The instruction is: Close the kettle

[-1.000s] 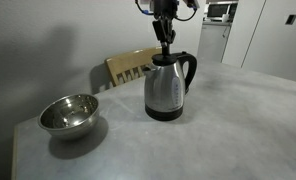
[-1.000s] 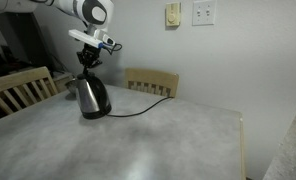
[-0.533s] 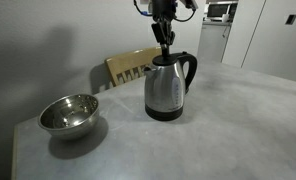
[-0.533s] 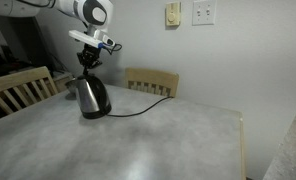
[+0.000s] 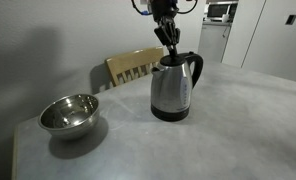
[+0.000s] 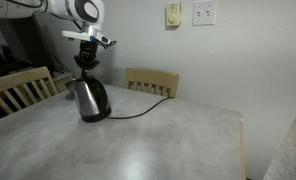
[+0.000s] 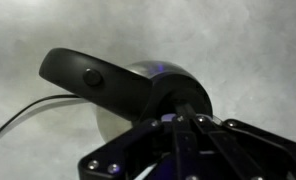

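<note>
Table (image 5: pixel 238 120): grey mottled top, carries everything.
Chair (image 5: pixel 128 66): wooden, behind the table's far edge.
Kettle (image 5: pixel 173 90): upright on its black base, mid-table (lid state unclear under the fingers).
Bowl (image 5: pixel 68 113): steel, well apart from kettle.
Gripper (image 5: pixel 172 48): clenched, nothing held, tips at kettle's top.
Cord (image 6: pixel 138 109): black, trails from base.

Shiny steel bowl (image 5: pixel 68 113) is set upright on the grey tabletop (image 5: pixel 243 115), near a corner. A wooden chair (image 5: pixel 133 66) is placed at the far edge, and another chair (image 6: pixel 18 88) is seen at an adjacent side. Switch plate (image 6: pixel 203 12) is mounted on the wall.
</note>
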{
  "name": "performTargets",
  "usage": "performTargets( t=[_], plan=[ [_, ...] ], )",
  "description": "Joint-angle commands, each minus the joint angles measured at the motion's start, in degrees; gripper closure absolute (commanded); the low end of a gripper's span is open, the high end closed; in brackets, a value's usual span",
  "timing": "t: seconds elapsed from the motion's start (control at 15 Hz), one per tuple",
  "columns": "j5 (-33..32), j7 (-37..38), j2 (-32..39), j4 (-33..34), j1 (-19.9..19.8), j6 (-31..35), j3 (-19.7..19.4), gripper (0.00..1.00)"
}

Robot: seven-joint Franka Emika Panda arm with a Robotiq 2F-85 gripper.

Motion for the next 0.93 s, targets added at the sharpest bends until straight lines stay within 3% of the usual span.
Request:
performTargets(
  t=[0.0,0.4,0.87],
  plan=[
    [-2.8,0.1,4.5,2.1,0.4,-5.2,-1.8,1.00],
    [-3.0,-0.2,5.8,4.2,0.6,-10.0,-2.3,1.00],
    [-9.7,-1.9,2.1,6.2,5.1,-6.6,-3.6,1.00]
  ],
)
